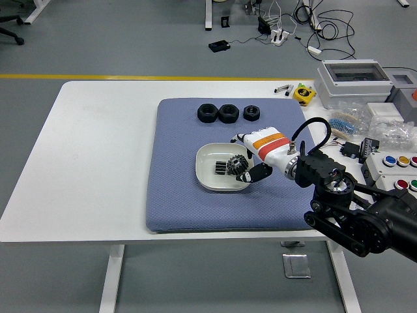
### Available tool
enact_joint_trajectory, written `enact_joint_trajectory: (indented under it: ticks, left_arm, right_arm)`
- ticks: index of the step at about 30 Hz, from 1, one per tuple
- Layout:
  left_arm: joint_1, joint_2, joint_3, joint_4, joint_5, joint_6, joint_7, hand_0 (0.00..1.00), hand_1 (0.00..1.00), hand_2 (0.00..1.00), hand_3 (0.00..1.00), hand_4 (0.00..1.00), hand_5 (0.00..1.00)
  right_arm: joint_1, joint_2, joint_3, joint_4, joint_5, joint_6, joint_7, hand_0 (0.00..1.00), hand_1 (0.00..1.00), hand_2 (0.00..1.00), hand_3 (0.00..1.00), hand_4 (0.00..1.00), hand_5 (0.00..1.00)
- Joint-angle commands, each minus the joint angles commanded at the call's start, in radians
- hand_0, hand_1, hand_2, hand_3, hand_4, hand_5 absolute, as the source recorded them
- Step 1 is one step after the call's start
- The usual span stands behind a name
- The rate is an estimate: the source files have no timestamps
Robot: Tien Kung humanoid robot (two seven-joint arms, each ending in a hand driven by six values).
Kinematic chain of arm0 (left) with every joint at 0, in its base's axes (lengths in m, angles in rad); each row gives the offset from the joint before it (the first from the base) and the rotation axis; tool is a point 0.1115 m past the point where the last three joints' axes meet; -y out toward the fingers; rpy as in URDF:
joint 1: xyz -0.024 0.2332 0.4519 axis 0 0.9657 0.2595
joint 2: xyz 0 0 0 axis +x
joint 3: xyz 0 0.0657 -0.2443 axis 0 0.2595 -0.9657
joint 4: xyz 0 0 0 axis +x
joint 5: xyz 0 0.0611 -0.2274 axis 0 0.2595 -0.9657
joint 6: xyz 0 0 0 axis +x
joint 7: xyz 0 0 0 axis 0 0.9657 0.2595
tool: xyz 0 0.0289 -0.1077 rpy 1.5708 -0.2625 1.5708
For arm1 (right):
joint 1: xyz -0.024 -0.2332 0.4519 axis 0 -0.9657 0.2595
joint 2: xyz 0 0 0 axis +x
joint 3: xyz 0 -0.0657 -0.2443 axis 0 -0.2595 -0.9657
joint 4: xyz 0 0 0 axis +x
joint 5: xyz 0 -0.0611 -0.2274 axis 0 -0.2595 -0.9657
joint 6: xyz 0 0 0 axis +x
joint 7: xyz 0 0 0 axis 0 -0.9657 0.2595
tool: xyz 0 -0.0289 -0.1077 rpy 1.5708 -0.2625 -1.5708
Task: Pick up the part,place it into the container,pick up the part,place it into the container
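Your right hand [251,163] reaches over white container [221,167] mid-mat, right rim | fingers opening beside black gear [236,163] inside container | second gear [220,167] lies just left | three black parts [227,113] far.

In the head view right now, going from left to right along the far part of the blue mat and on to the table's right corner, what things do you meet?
Large black nut → second large black nut → smaller black nut → yellow tape measure → grey box with a clear lid.
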Motion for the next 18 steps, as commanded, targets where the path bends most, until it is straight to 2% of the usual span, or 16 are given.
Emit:
enact_joint_trajectory:
  ticks: [1, 12, 13, 18]
  left_arm:
    - [0.0, 0.0, 0.001, 0.0, -0.001, 0.0, 0.0, 0.534, 0.554, 0.654, 0.593, 0.585, 0.552]
    - [-0.002, 0.001, 0.006, 0.0, -0.011, 0.0, -0.003, 0.534, 0.554, 0.656, 0.593, 0.586, 0.553]
    - [-0.002, 0.001, 0.006, 0.0, -0.012, 0.0, -0.004, 0.532, 0.553, 0.655, 0.592, 0.587, 0.553]
    - [-0.003, 0.001, 0.008, 0.001, -0.016, 0.001, -0.005, 0.532, 0.553, 0.655, 0.592, 0.587, 0.553]
  right_arm:
    - [0.0, -0.001, 0.001, 0.0, -0.001, -0.001, 0.0, 0.277, 0.357, 0.58, 0.871, 0.998, 0.474]
    - [-0.005, -0.01, 0.049, 0.015, 0.027, -0.049, 0.003, 0.282, 0.363, 0.58, 0.874, 0.998, 0.478]
    - [-0.006, -0.012, 0.056, 0.018, 0.034, -0.057, 0.004, 0.37, 0.485, 0.634, 0.873, 0.998, 0.478]
    - [-0.016, -0.036, 0.106, 0.044, 0.116, -0.134, 0.016, 0.37, 0.485, 0.634, 0.873, 0.998, 0.478]
